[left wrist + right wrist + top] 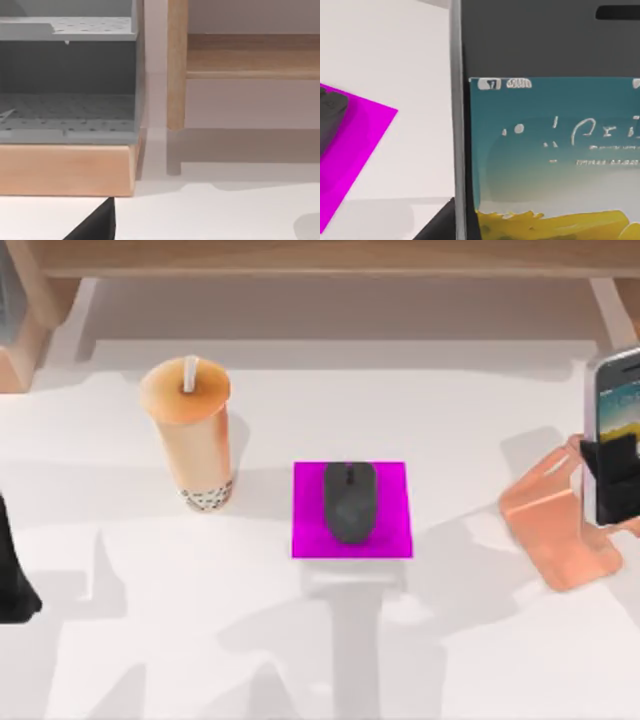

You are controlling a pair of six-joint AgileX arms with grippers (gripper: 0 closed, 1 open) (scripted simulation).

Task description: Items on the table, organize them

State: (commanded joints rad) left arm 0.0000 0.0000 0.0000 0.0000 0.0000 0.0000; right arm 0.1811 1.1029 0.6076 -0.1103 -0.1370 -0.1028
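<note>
A bright magenta square mat [352, 510] lies flat near the middle of the white surface, and its corner also shows in the right wrist view [350, 150]. Over at the right side stands a salmon-pink stand [560, 530] with a flat base and a sloped back. In the far left corner sits a grey perforated organiser [67, 75] with two tiers, resting on a light wooden block [65, 170].

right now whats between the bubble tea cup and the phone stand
In the top view, the dark grey mouse on its magenta mat lies between the bubble tea cup and the copper phone stand.
</note>
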